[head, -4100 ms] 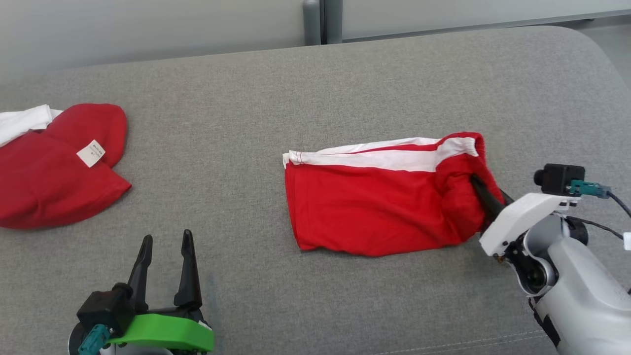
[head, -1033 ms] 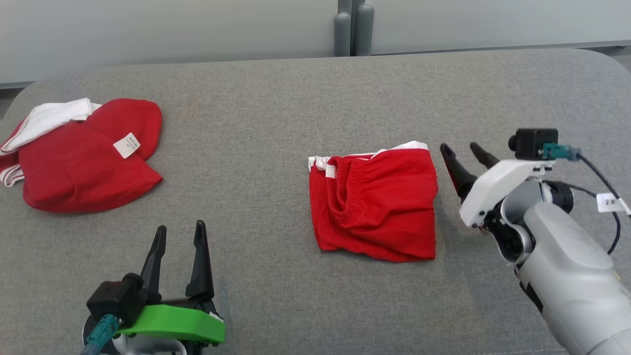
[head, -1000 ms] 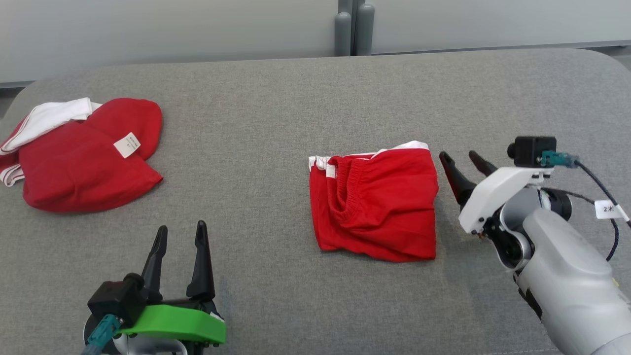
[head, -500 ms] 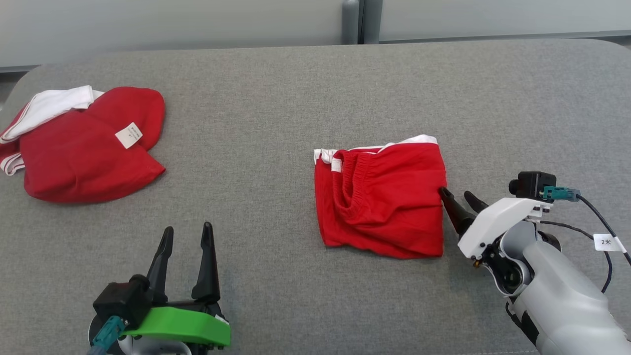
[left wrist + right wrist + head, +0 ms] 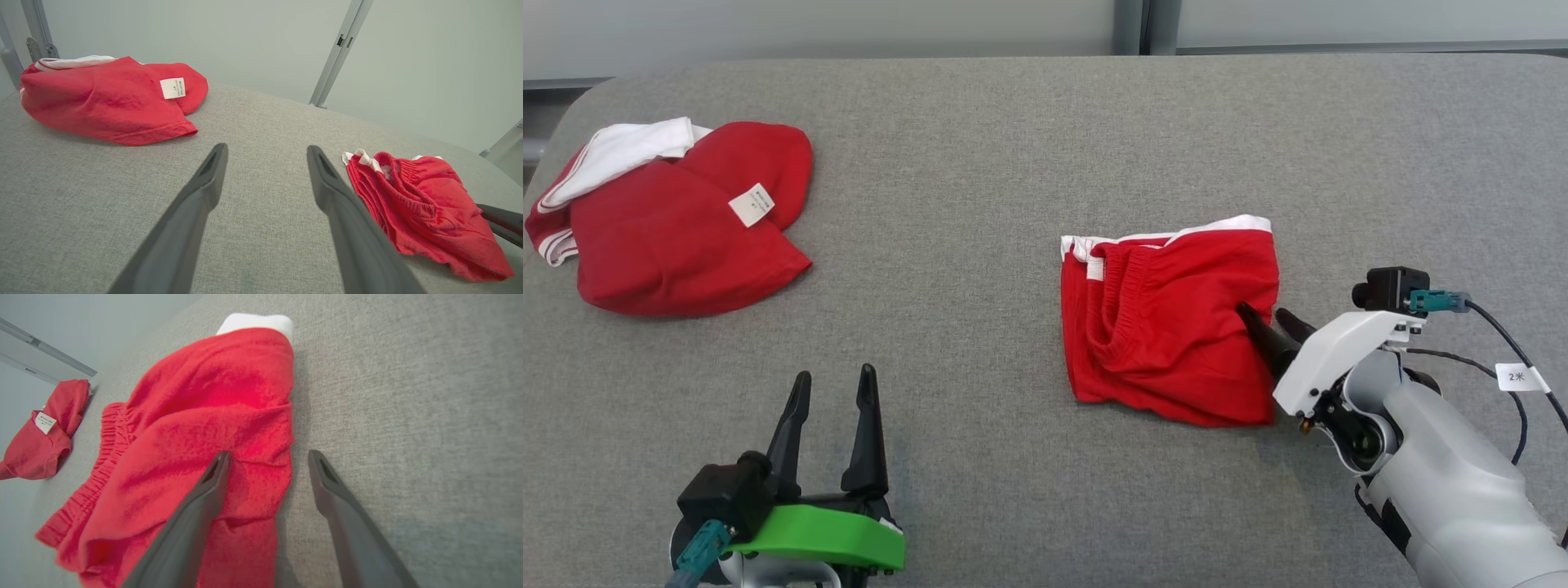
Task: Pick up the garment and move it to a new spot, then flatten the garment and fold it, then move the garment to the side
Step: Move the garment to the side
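Right wrist view: right hand (image 5: 267,455) spread wide astride garment (image 5: 204,396) edge, empty; left hand (image 5: 265,149) spread, empty

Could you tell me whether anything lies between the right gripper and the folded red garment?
Nothing visible does. The right gripper, open, is at the folded red garment's edge: one finger is over the cloth, the other over the bare grey surface.

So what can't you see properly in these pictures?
- Label on the far red garment: print too small, head view.
- Folded shorts: underside hidden by their own top layer.
- Right gripper: right wrist view cannot show whether it touches the shorts.
- Far red garment's end: cut off by right wrist view's left edge.
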Available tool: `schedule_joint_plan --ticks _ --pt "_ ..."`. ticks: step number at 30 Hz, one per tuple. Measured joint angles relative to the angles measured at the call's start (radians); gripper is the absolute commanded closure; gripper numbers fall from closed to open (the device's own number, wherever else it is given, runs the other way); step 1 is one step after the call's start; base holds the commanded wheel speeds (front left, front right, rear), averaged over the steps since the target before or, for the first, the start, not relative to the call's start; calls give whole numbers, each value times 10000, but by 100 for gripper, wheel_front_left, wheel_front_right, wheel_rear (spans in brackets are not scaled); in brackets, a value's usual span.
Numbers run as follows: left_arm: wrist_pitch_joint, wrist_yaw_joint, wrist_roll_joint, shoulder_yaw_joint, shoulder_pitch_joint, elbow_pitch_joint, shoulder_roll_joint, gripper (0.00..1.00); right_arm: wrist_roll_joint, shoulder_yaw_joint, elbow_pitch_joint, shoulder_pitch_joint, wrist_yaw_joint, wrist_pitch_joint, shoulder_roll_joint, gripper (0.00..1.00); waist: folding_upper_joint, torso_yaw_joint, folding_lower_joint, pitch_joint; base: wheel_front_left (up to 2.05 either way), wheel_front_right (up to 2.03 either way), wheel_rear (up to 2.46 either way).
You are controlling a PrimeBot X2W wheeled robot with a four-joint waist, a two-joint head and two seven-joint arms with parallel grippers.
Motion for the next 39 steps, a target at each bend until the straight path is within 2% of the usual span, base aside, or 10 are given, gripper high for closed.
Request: schedule_joint_plan --ticks 2,3,11,19,32,35,39 --pt "0 0 0 12 -6 0 0 0 -2 104 4 -29 2 82 -27 81 0 12 0 8 0 0 0" --pt "0 0 0 19 -10 -4 0 0 -2 161 10 -68 2 113 -52 100 0 15 0 11 0 0 0" --pt "0 2 61 178 -13 -81 0 0 -188 257 -19 -502 36 157 -552 100 0 -48 0 71 0 0 0" --pt "0 12 100 303 -20 -259 -2 0 -583 249 -94 -1225 90 155 -1379 100 0 -290 0 264 0 0 0" --pt "0 12 587 403 -58 -644 33 0 -911 121 -105 -2282 88 274 -2251 100 0 -695 0 839 0 0 0" --pt "0 12 708 414 -161 -725 98 0 -1058 40 -98 -2609 63 274 -2468 100 0 -757 0 989 0 0 0" --pt "-2 12 853 393 -556 -1080 121 0 -1152 -201 2 -3207 -115 274 -3099 100 0 -872 0 1332 0 0 0"
